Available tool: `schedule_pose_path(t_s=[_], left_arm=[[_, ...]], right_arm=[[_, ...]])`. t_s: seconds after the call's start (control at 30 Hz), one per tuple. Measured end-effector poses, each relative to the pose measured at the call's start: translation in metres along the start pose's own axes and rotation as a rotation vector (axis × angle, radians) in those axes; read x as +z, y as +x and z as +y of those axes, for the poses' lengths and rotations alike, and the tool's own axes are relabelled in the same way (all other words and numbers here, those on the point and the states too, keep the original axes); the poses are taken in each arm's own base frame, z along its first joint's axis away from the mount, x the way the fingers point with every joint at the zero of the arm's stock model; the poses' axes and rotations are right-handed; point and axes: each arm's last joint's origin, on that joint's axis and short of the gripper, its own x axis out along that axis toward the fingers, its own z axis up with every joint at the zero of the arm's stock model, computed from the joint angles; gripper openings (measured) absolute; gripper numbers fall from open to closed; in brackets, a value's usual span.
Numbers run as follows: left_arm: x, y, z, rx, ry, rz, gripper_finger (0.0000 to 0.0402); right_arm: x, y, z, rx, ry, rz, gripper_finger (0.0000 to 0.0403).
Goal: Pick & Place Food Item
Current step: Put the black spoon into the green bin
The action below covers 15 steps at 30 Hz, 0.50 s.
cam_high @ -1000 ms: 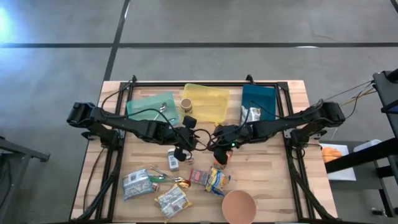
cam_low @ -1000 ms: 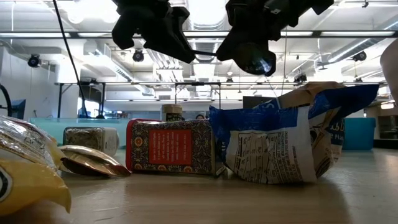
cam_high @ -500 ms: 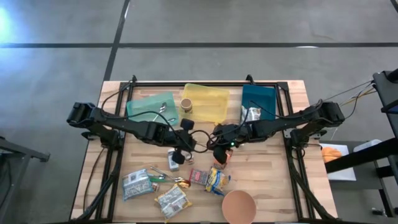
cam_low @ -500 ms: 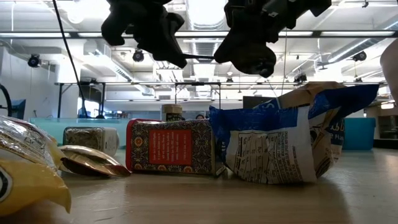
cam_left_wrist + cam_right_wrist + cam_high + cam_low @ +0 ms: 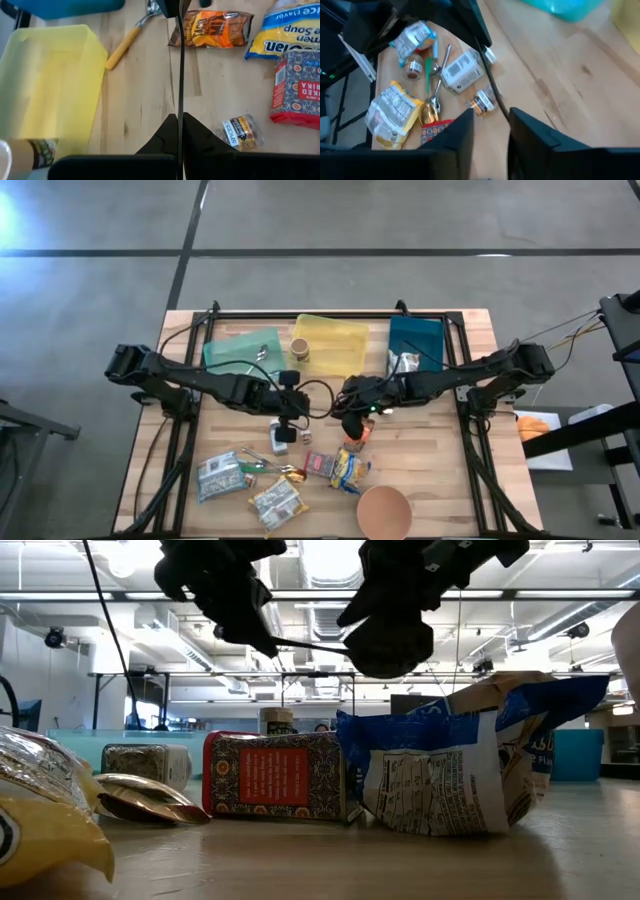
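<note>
My two grippers meet above the table's middle. My left gripper (image 5: 180,116) (image 5: 300,408) is shut on a thin black strand (image 5: 180,65). The strand runs across to my right gripper (image 5: 490,117) (image 5: 350,415), whose fingers stand open around its other end (image 5: 496,95). In the low view the strand (image 5: 305,643) spans the gap between them in the air. Below lie food items: an orange snack bag (image 5: 210,29), a yellow-blue soup bag (image 5: 295,30), a red box (image 5: 297,85) and a small spice jar (image 5: 243,131). My left gripper pinches the strand between its two fingertips (image 5: 170,127), at the end nearer the table's left (image 5: 180,111). The fingers slant down from the table's left, and the strand runs straight on from them, clear of the table. My right gripper has the strand's other end between its open fingers; whether a finger touches it I cannot tell.
Green (image 5: 245,352), yellow (image 5: 330,345) and blue (image 5: 415,340) bins line the far edge, with a paper cup (image 5: 299,348) by the yellow one. Silver packets (image 5: 220,475), a green-handled utensil (image 5: 125,42) and a brown bowl (image 5: 384,510) lie toward the near edge.
My left gripper has rolled about its own axis and drifted a little toward the table's left edge. The black strand now shows as a longer line between the two grippers. My right arm has kept its place.
</note>
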Motion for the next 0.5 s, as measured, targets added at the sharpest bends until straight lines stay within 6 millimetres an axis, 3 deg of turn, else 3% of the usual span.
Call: schedule_pose_path(t_s=[0.23, 0.5], left_arm=[[-0.002, -0.023, 0.009, 0.033, -0.078, -0.024, 0.0], [-0.019, -0.056, 0.027, 0.108, -0.26, -0.037, 0.0]], right_arm=[[0.011, -0.007, 0.004, -0.052, -0.051, -0.117, 0.0201], [0.022, -0.022, 0.005, -0.18, -0.051, -0.246, 0.0213]])
